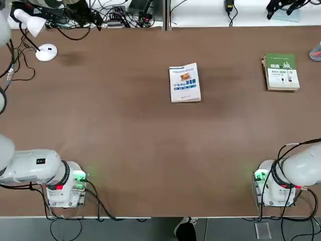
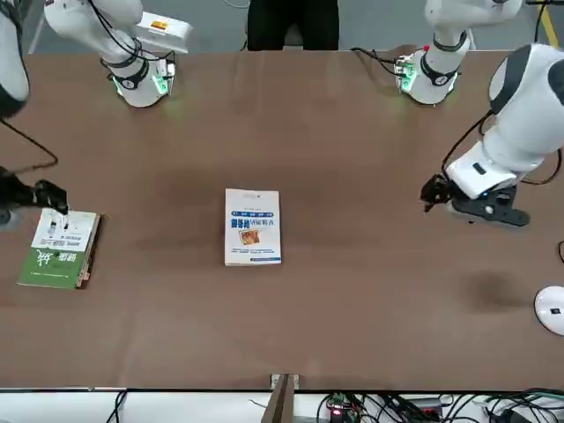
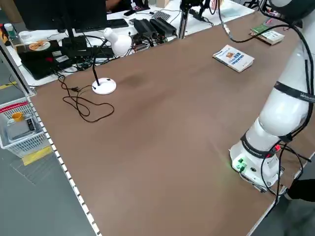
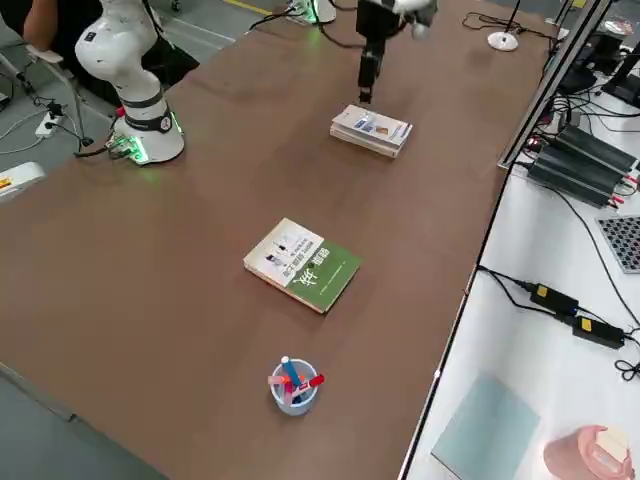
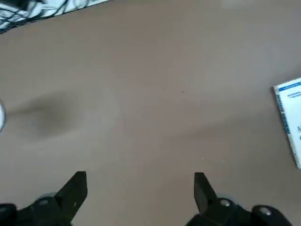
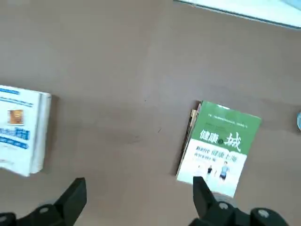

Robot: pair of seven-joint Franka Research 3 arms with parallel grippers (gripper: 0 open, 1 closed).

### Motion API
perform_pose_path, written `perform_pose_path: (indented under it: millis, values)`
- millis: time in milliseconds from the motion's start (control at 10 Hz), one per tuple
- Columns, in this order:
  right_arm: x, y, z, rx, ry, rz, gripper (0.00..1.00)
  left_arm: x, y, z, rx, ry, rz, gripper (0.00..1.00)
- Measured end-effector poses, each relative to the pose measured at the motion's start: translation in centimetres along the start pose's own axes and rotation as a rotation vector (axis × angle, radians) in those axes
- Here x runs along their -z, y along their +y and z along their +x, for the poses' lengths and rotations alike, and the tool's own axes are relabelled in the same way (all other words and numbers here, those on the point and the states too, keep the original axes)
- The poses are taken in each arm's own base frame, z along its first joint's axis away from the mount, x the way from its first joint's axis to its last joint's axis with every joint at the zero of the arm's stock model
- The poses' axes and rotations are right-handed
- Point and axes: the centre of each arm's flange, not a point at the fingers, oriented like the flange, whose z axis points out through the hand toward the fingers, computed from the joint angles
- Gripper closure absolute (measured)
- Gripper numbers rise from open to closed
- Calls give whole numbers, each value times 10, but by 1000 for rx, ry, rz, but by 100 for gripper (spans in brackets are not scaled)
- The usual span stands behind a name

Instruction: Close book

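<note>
The book (image 1: 185,83) lies closed on the brown counter (image 1: 125,140); cables (image 1: 105,17) crowd its far edge. Both the left gripper (image 5: 139,195) and the right gripper (image 6: 139,200) gape wide, holding nothing.

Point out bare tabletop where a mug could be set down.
Widest bare patch: between the white book and the arm bases, the table's near half. Also between the lamp base and that book. Tighter at the far right: green book, pen cup, right gripper above.

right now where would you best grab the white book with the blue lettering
The white book lies closed and flat, cover up, mid-table. Probably best to come in from the side and pinch its thickness at one edge with open fingers, since nothing stands beside it.
</note>
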Motion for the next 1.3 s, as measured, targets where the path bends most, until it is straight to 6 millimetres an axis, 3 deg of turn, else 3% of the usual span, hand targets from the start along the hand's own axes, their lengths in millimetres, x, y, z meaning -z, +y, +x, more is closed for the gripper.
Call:
perform_pose_path:
  millis: [200, 400, 900, 1300]
  values:
    - [32, -10, -15, -56, 27, 11, 0, 6, -13, -10, 20, 1, 19, 0]
    - [48, -23, -23, -106, 39, 20, 0, 10, -20, -23, 46, -5, 21, 0]
    - [47, -28, -25, -132, 31, 24, 0, 26, -37, -54, 116, -34, 11, 0]
    - [37, -28, -26, -133, 11, 24, 0, 44, -63, -70, 176, -58, 18, 0]
